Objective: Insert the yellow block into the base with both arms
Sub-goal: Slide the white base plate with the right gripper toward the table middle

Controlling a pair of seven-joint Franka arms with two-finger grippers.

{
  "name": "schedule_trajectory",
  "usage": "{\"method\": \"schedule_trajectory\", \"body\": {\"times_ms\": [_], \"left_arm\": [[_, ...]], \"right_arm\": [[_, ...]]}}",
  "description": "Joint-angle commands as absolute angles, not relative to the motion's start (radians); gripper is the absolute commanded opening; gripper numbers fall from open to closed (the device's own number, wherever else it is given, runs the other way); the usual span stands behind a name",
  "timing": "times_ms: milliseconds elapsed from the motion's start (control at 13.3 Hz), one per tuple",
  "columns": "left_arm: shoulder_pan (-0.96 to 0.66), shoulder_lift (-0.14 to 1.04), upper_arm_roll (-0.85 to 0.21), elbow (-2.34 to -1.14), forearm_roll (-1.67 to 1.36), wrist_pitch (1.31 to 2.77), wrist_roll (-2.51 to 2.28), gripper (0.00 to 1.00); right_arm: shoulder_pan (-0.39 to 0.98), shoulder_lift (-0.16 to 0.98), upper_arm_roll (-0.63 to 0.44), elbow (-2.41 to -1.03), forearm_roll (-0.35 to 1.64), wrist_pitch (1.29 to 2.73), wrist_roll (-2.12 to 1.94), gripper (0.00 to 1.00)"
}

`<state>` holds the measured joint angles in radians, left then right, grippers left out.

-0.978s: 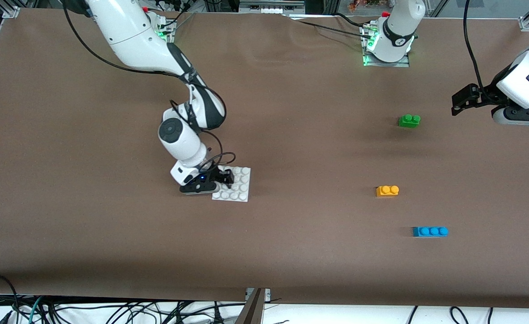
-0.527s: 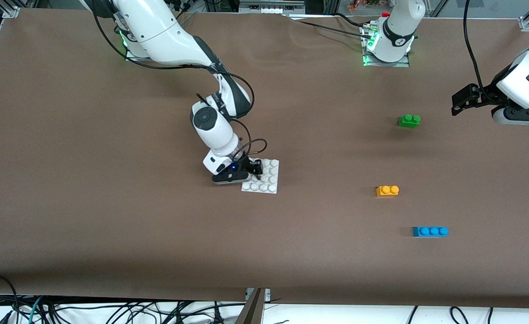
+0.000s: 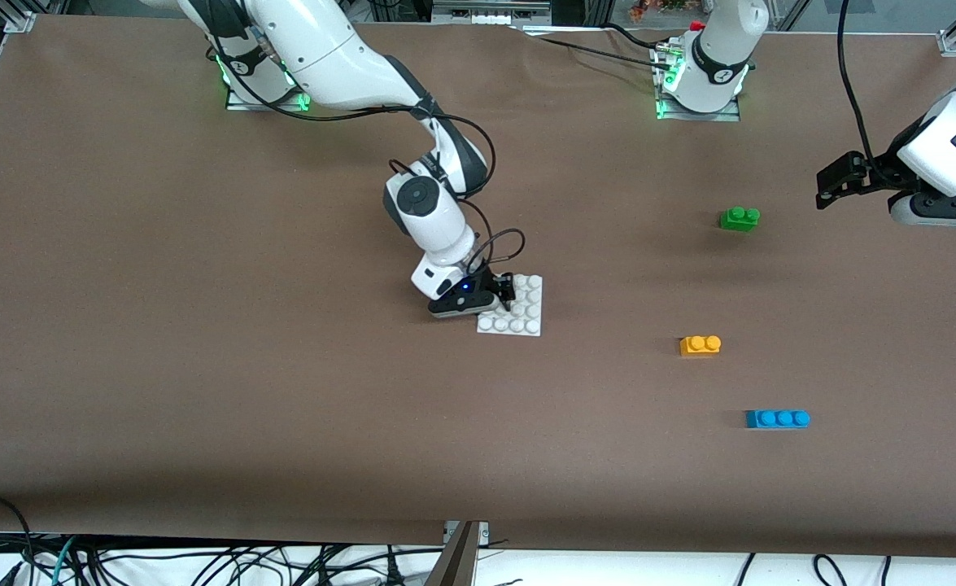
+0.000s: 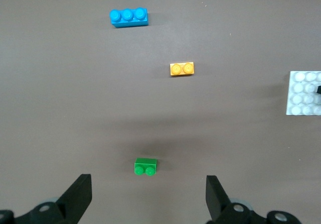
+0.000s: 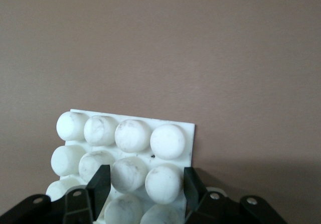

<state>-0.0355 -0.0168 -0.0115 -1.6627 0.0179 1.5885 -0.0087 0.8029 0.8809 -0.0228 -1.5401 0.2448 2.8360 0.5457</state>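
The yellow block [image 3: 700, 345] [image 4: 182, 69] lies alone on the brown table toward the left arm's end. The white studded base [image 3: 526, 313] [image 5: 125, 133] [image 4: 303, 93] is near the table's middle. My right gripper [image 3: 504, 293] [image 5: 145, 184] is shut on the base's edge, with two studs between its fingers. My left gripper [image 3: 831, 183] [image 4: 146, 186] hangs open and waits over the left arm's end of the table, holding nothing; the green brick lies below it in the left wrist view.
A green two-stud brick [image 3: 739, 218] [image 4: 145, 166] lies farther from the front camera than the yellow block. A blue three-stud brick [image 3: 777, 418] [image 4: 129, 17] lies nearer. Bare brown table separates the base from the bricks.
My right arm has carried the base from nearer the right arm's end toward the middle of the table, closer to the yellow block. The left arm and the bricks have not moved.
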Motion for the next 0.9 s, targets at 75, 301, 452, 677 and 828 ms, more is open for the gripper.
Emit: {"method": "schedule_trajectory", "body": {"times_ms": [75,301,452,677,828], "left_arm": [[-0.032,-0.021,-0.011,-1.655,0.003,1.574,-0.003,1.0],[-0.032,-0.02,-0.011,-1.654,0.003,1.574,-0.003,1.0],[-0.032,-0.02,-0.011,-1.654,0.003,1.574,-0.003,1.0],[-0.032,-0.02,-0.011,-1.655,0.003,1.574,-0.003,1.0],[-0.034,-0.018,-0.011,-1.654,0.003,1.574,-0.003,1.0]], "right_arm": [[0.842,0.923,-0.035,-1.491,0.268,2.844,0.557,0.66],[0.839,0.916,-0.04,-1.49,0.273,2.842,0.555,0.67],[0.824,0.901,-0.041,-1.489,0.308,2.836,0.549,0.84],[0.825,0.873,-0.063,-1.489,0.377,2.819,0.552,1.0],[0.824,0.853,-0.081,-1.489,0.41,2.81,0.551,1.0]]}}
